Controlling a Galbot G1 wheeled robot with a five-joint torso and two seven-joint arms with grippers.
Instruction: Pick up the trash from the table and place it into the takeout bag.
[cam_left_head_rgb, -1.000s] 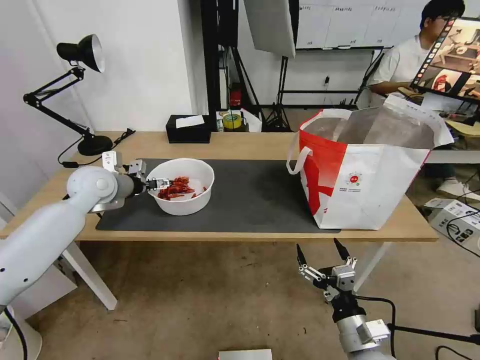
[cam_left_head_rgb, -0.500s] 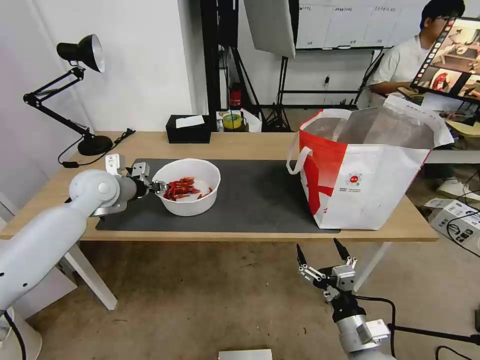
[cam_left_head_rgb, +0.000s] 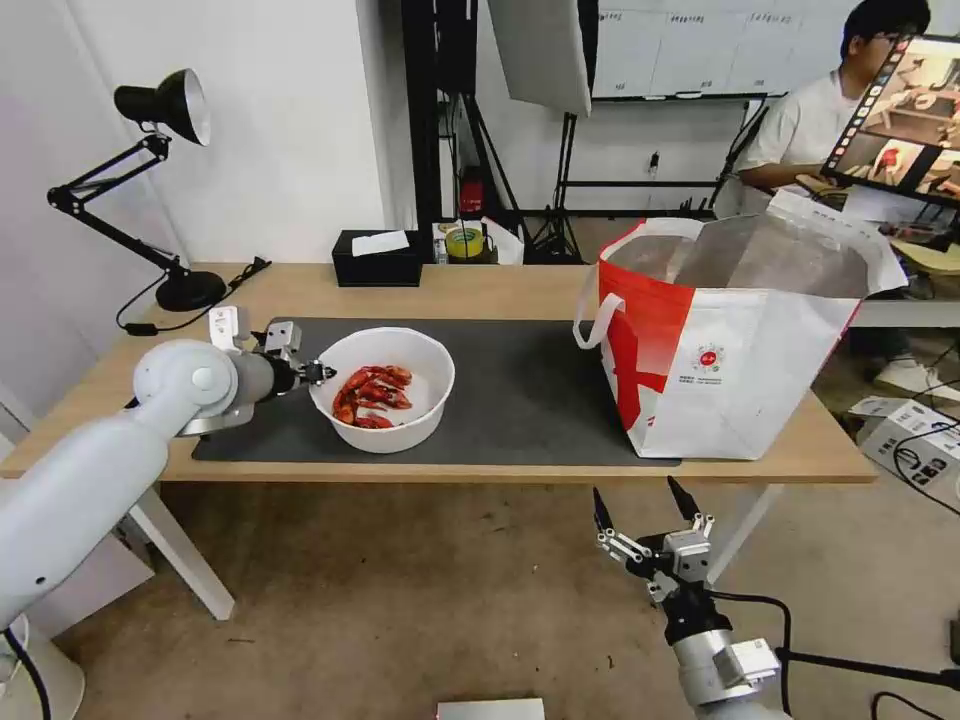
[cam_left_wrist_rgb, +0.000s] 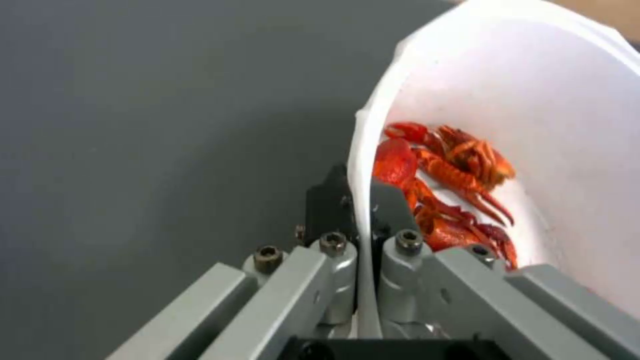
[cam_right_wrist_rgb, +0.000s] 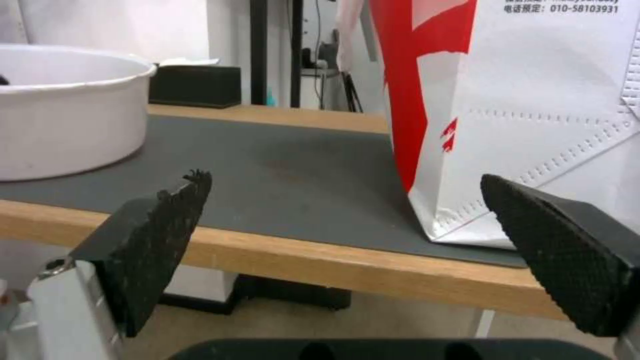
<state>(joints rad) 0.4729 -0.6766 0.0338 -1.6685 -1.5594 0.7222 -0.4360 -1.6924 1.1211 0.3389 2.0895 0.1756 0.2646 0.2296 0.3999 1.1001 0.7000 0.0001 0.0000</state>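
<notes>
Nearest, the right gripper (cam_left_head_rgb: 643, 505) hangs below the front edge of the long light-wood table (cam_left_head_rgb: 520, 290), its two black textured fingers (cam_right_wrist_rgb: 163, 235) spread wide with nothing between them; seen through that gap, the large dark grey rectangular mat (cam_right_wrist_rgb: 280, 175) lies ahead and slightly above, and the large boxy white-and-red takeout bag (cam_right_wrist_rgb: 533, 100) stands on the mat's end just beyond the right-hand finger.

Farther in, on the table's left part, the left gripper (cam_left_head_rgb: 318, 373) is clamped on the left rim of the white round bowl (cam_left_head_rgb: 385, 385); one finger (cam_left_wrist_rgb: 393, 205) sits inside the wall and the other outside, the thin white rim pinched tight between them; the red shellfish scraps (cam_left_wrist_rgb: 447, 185) lie in a heap just past the inner finger, against the bowl's wall.

The bowl sits over the mat, tipped a little; whether its base touches the mat I cannot tell; the takeout bag (cam_left_head_rgb: 730, 330) stands open-mouthed well to the bowl's right, silver lining showing.

Beyond, a black tissue box (cam_left_head_rgb: 377, 257) rests at the table's far edge; a black desk lamp (cam_left_head_rgb: 160, 110) stands at the far left corner.
</notes>
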